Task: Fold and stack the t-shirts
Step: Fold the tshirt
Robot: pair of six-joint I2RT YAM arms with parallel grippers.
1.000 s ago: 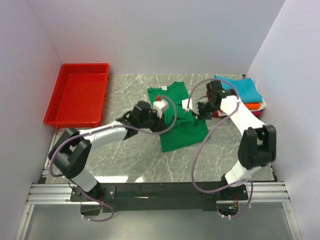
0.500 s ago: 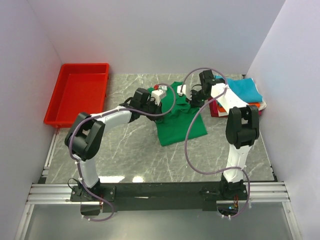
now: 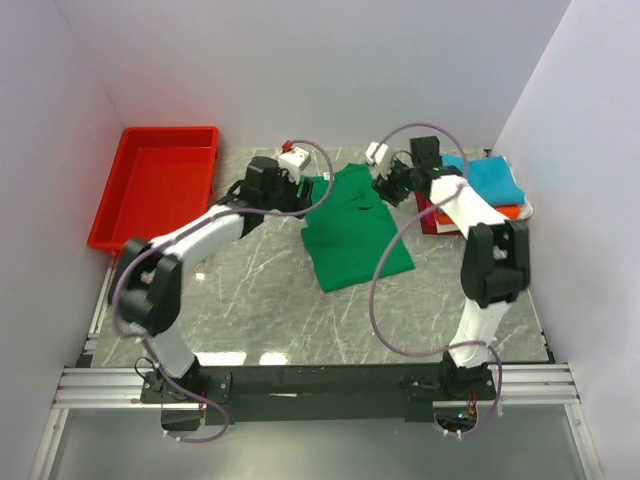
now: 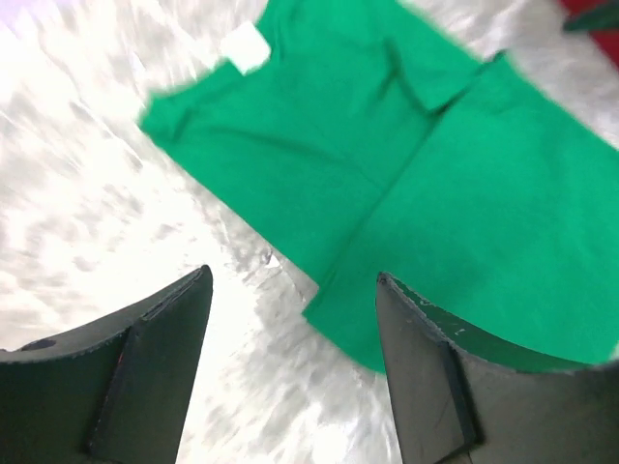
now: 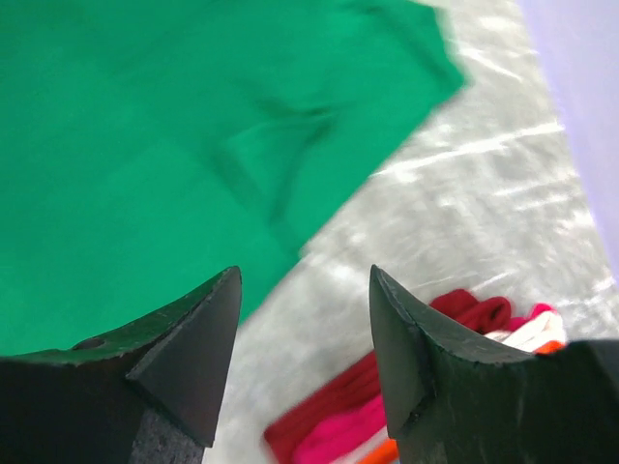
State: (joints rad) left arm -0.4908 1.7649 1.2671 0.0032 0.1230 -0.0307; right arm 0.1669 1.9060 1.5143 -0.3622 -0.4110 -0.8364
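Presumably to let it settle flat for folding, the left hand [image 4: 292, 280] and right hand [image 5: 305, 275] hang released, empty, above the green t-shirt [image 3: 350, 225] spread on the table [image 3: 260, 280], near the folded stack [image 3: 490, 185] on its right.

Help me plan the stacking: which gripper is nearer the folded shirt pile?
Right. The right gripper hovers just left of the folded shirt pile, at the right edge of the green shirt; the left gripper is across that shirt, at its left edge.
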